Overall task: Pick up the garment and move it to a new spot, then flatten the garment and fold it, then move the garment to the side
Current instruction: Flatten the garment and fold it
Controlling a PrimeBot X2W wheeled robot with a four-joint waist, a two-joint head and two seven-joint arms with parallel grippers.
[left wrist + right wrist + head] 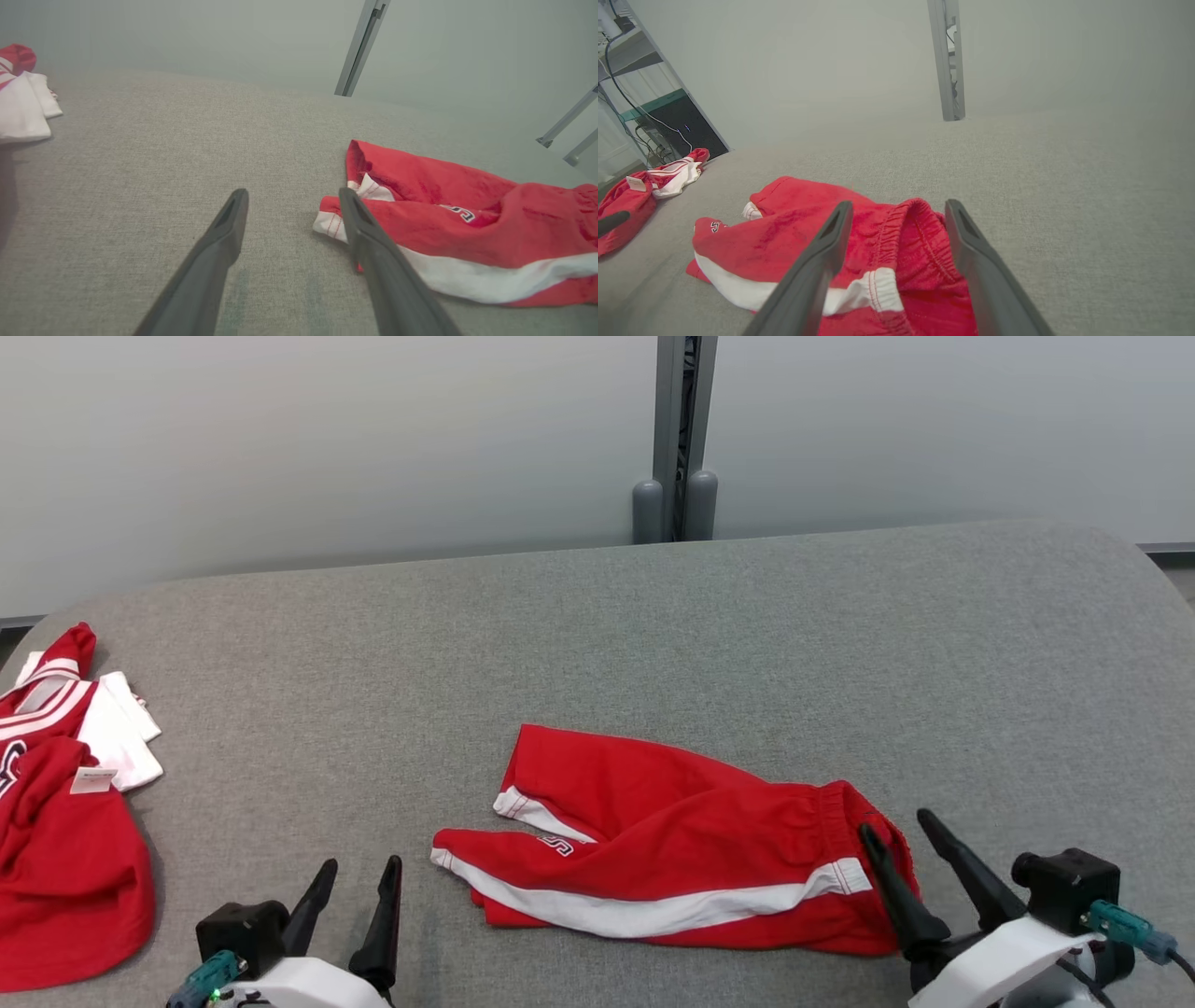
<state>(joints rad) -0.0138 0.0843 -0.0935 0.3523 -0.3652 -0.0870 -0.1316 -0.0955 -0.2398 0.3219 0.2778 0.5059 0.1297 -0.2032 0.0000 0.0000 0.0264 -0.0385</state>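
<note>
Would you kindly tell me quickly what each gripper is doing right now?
Left gripper: open, holding nothing.
Right gripper: open by the waistband of the red shorts, holding nothing.

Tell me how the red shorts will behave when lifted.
Probably floppy: the red shorts lie crumpled in folds, so they should drape from any pinch. Likely light, being thin cloth. Pushed, they would probably bunch on the textured grey surface rather than slide.
</note>
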